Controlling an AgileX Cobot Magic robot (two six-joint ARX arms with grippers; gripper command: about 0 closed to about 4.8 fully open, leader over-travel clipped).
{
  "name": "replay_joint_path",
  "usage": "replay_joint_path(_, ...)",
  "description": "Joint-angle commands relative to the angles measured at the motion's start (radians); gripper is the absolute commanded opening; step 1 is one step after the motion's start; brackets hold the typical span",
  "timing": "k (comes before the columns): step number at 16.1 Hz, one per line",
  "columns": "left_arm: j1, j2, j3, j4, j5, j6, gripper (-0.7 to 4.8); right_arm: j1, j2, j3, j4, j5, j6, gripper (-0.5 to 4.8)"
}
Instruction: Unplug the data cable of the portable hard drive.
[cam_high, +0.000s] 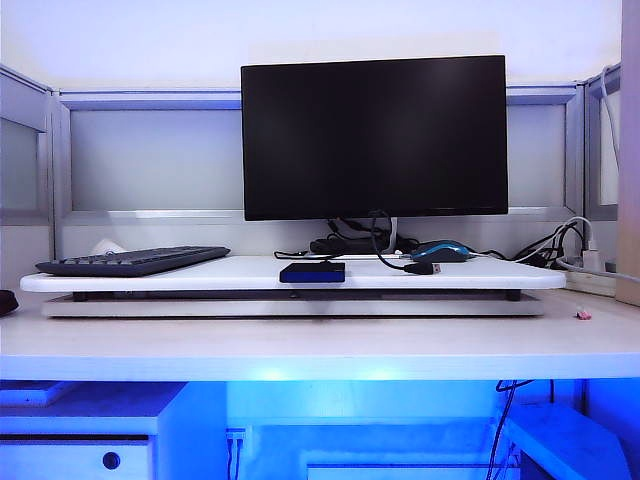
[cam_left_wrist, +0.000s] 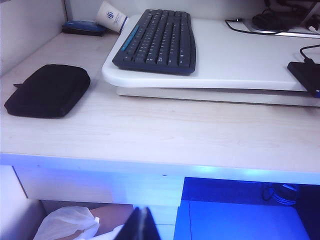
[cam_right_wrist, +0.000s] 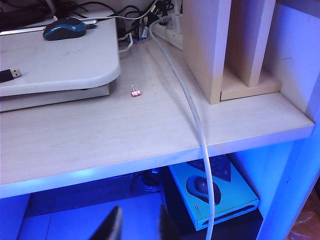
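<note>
While both arms are held above desk height, left gripper (cam_left_wrist: 141, 225) shut, right gripper (cam_right_wrist: 136, 224) slightly parted and empty, steady the portable hard drive (cam_high: 312, 272) ahead on the riser and pull the data cable (cam_high: 385, 250) straight out.

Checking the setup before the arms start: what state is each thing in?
monitor: screen dark
data cable: USB plug lying loose on the riser
portable hard drive: flat on the riser
left gripper: shut, above desk height
right gripper: fingers apart, empty, above desk height
</note>
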Motion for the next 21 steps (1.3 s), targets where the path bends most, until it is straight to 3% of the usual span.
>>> replay_joint_path(1, 0.000, 0.000, -0.004, -0.009, -0.008, 0.001, -0.05, 0.000, -0.004, 0.002, 0.005, -0.001, 0.000, -0.01)
replay_joint_path(2, 0.000, 0.000, -0.004, -0.009, -0.008, 0.001, -0.05, 0.000, -0.004, 0.002, 0.005, -0.002, 0.000, -0.01)
replay_joint_path(3, 0.000, 0.000, -0.004, -0.010, -0.008, 0.001, -0.05, -0.001, -0.004, 0.002, 0.005, -0.113, 0.000, -0.01)
replay_joint_path(7, 0.000, 0.000, -0.003, -0.009, -0.007, -0.007, -0.05, 0.000, -0.004, 0.002, 0.032, -0.113, 0.001, -0.01)
replay_joint_path(8, 0.000, 0.000, -0.003, 0.006, 0.030, -0.072, -0.04, 0.000, -0.004, 0.002, 0.044, -0.114, 0.034, -0.01)
replay_joint_path(13, 0.000, 0.000, 0.056, 0.051, 0.103, -0.143, -0.01, 0.000, -0.003, 0.005, 0.164, -0.204, 0.078, 0.01)
replay_joint_path(14, 0.000, 0.000, 0.071, 0.051, 0.108, -0.164, -0.01, 0.000, -0.004, 0.009, 0.164, -0.211, 0.091, 0.29)
replay_joint_path(16, 0.000, 0.000, 0.100, 0.053, 0.134, -0.220, -0.01, 0.000, -0.004, 0.021, 0.164, -0.219, 0.110, 1.46)
replay_joint_path(17, 0.000, 0.000, 0.113, 0.054, 0.153, -0.246, -0.01, 0.000, -0.004, 0.029, 0.169, -0.218, 0.115, 1.73)
replay_joint_path(19, 0.000, 0.000, 0.131, 0.061, 0.177, -0.300, 0.13, 0.000, -0.004, 0.043, 0.200, -0.219, 0.127, 1.73)
replay_joint_path(21, 0.000, 0.000, 0.146, 0.089, 0.204, -0.353, 0.84, 0.000, -0.004, 0.068, 0.217, -0.217, 0.128, 1.97)
